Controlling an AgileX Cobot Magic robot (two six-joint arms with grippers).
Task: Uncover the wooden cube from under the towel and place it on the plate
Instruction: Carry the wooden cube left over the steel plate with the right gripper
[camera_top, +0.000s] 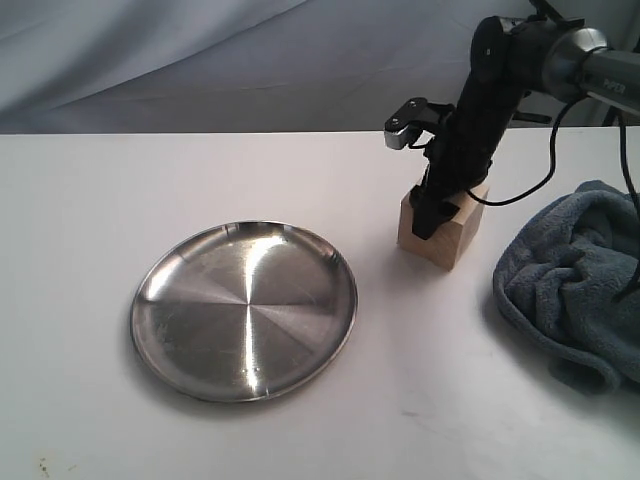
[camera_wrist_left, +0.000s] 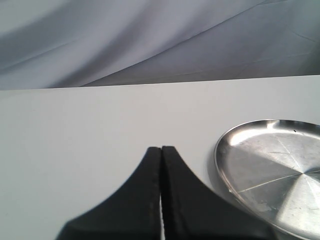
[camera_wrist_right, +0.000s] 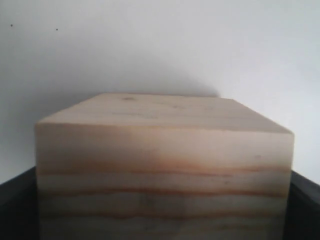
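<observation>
While the white bench (camera_top: 80, 200) fills the frame, the grey-blue towel (camera_top: 575, 280) lies heaped at the right edge, covering nothing. The steel plate (camera_top: 244, 310) sits empty at lower centre, ready as the drop-off. Right of centre stands the wooden cube (camera_top: 445, 235), bare on the bench, its sides gripped by the right claw (camera_top: 437, 210), apparently for the lift. The left claw (camera_wrist_left: 161, 200), pinched together on nothing, hangs well away from the plate.

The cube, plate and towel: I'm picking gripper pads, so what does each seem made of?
Cube: pale wood, apparently unvarnished, judging by the tan grain lines across its matte face. Plate: metal, probably stainless steel, polished; it shows a radial sheen and bright reflections. Towel: soft grey-blue fabric, fleece-like, fluffy and matte, lying in rumpled folds; the exact fibre cannot be told.
</observation>
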